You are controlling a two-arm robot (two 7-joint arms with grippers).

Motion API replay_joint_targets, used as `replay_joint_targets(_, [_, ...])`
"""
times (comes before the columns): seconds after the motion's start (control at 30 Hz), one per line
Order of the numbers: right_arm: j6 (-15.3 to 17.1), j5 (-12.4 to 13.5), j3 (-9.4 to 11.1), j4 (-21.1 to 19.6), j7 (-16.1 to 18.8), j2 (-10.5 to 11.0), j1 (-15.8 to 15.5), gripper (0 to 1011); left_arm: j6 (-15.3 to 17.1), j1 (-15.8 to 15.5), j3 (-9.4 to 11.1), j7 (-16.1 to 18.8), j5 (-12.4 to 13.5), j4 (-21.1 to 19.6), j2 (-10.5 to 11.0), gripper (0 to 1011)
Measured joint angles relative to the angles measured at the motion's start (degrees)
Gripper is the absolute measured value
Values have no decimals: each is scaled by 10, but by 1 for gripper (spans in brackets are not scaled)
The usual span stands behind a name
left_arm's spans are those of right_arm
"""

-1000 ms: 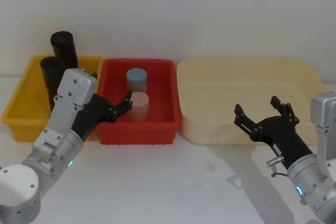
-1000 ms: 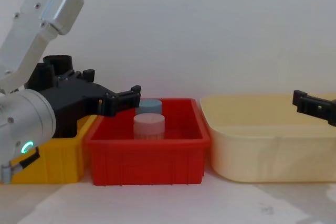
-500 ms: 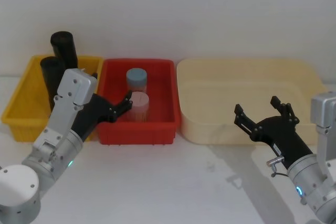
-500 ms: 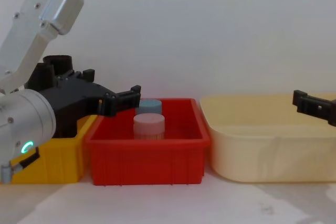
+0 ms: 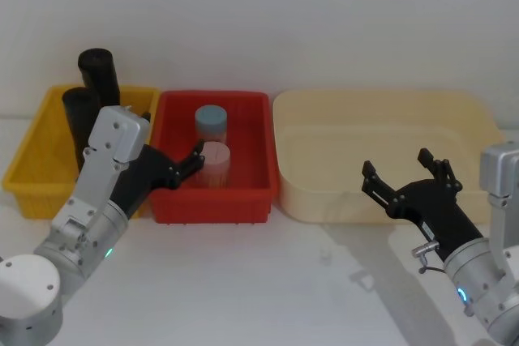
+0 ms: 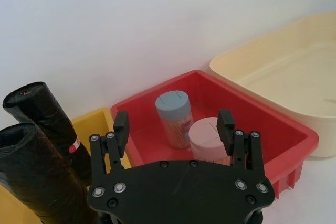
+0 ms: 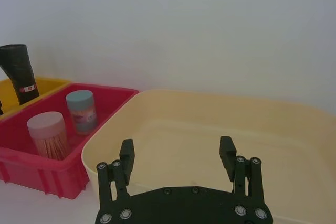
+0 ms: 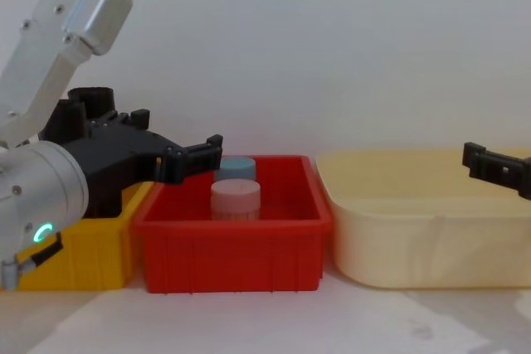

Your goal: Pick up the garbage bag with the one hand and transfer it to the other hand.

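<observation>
So there are three plastic bins sitting in a row along the back edge of the white table (image 5: 268, 281): a yellow rectangular one (image 5: 24, 169) at the left end, a red one (image 5: 215, 204) in the middle, and a bigger cream tub (image 5: 324, 204) on the right.

The garbage bag (image 6: 37, 177), a plain matte black roll of plastic, is standing upright in the yellow bin towards its back edge. A second black roll with a small red-and-white label (image 6: 44, 124) is standing just behind it, by the back rim. Nothing is touching either of them.

The left, green-ringed black gripper (image 6: 173, 125) is hovering over the spot where the yellow and red bins are meeting, just beside the bag. Its fingers are spread wide apart and holding nothing.

Inside the red bin, a blue-lidded jar (image 5: 211, 121) is standing behind a pink-lidded clear jar of toothpicks (image 5: 216, 164).

The right, blue-ringed black gripper (image 5: 397, 164) is hanging at the front edge of the cream tub, well apart from the bag. Its fingers are also spread wide and it's carrying nothing.
</observation>
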Motion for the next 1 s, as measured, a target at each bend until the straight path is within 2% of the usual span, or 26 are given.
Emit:
replay_joint_targets(0.77, [2, 0, 0, 0, 3, 0, 3, 1000, 1, 0, 0, -3, 0, -1, 1, 1002])
replay_joint_targets(1.0, [26, 5, -6, -13, 16, -2, 22, 999, 9, -1, -5, -28, -10, -17, 14, 1001])
